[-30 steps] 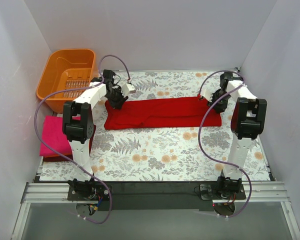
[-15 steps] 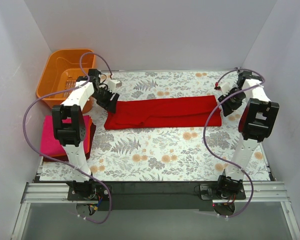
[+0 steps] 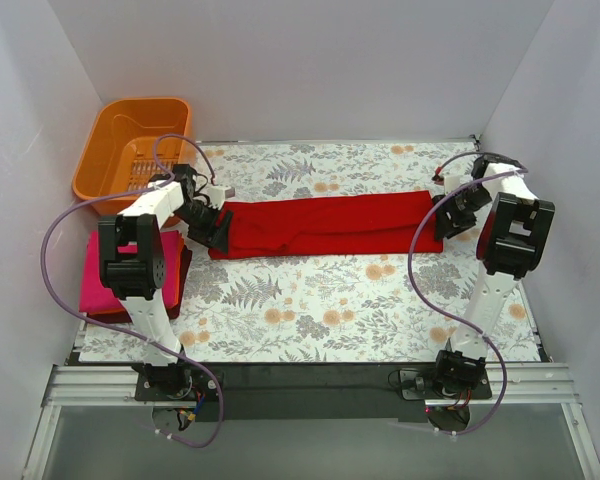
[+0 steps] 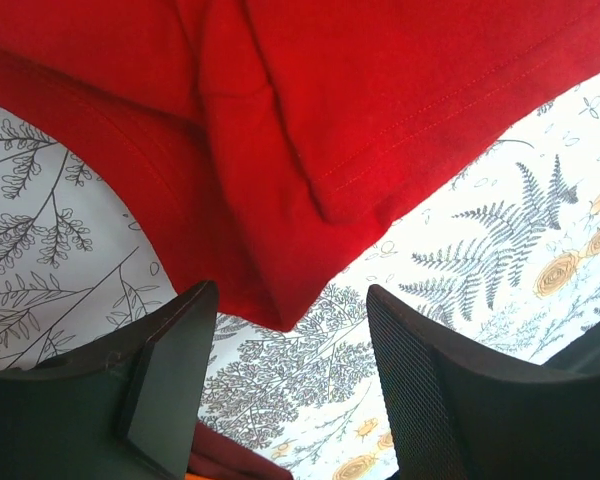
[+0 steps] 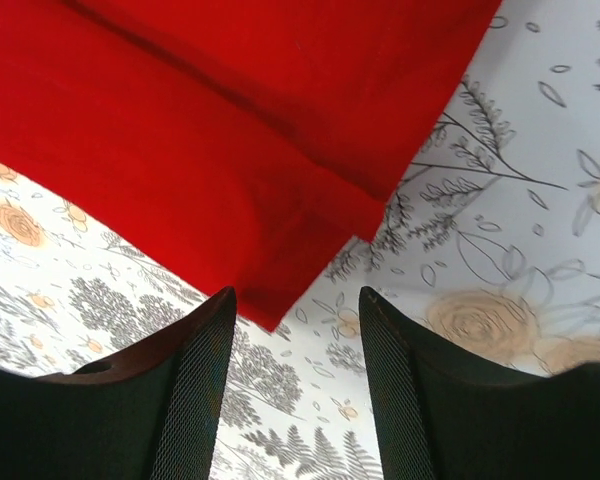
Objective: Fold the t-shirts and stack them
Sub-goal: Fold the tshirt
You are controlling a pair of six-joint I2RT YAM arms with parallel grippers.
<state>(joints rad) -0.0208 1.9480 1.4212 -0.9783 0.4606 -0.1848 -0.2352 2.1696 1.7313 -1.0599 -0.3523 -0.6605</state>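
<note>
A bright red t-shirt (image 3: 325,224) lies folded into a long band across the floral cloth. My left gripper (image 3: 212,228) is open and empty at its left end; the left wrist view shows the shirt's corner (image 4: 280,300) just beyond the fingertips. My right gripper (image 3: 448,222) is open and empty at the right end, with the shirt's corner (image 5: 270,300) between its fingertips' line. A folded magenta-pink t-shirt (image 3: 105,275) lies on a dark red one (image 3: 180,280) at the table's left edge.
An orange slotted basket (image 3: 135,150) stands at the back left. The grey-and-orange floral cloth (image 3: 330,300) covers the table. White walls close in on the left, back and right.
Both grippers have moved outward and toward me, from the shirt's far corners to its near end corners. The red shirt has stayed flat, its shape unchanged.
</note>
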